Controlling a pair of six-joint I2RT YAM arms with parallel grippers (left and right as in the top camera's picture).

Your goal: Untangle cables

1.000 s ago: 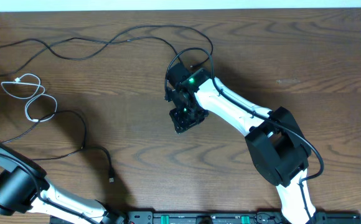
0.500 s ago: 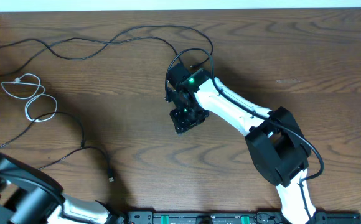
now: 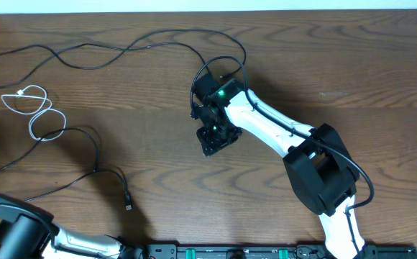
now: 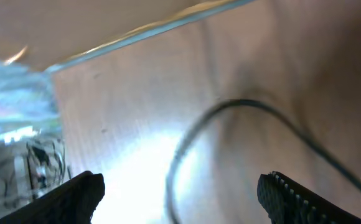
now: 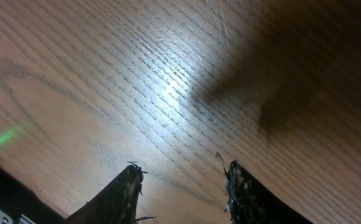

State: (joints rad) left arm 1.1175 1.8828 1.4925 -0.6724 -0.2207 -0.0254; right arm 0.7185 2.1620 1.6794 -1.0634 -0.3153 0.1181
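Note:
One long black cable (image 3: 108, 56) runs from the far left edge across the table top to a loop beside my right arm. A second black cable (image 3: 93, 147) curves from the left edge to a plug (image 3: 128, 207) at the front. The short white cable (image 3: 39, 109) lies coiled at the left between them. My right gripper (image 3: 213, 138) (image 5: 182, 177) is open and empty over bare wood at mid-table. My left gripper (image 4: 183, 190) is open, with a blurred black cable (image 4: 230, 102) arching just beyond its fingertips; nothing is held between them.
The left arm's body (image 3: 14, 230) fills the front left corner. The right arm (image 3: 316, 169) crosses from the front right towards the middle. A black rail (image 3: 237, 252) lies along the front edge. A pale strip (image 3: 194, 6) borders the far edge.
The left arm has swung down and left, mostly out of the overhead view. The left end of the second black cable has shifted towards the left edge. The right arm has not moved.

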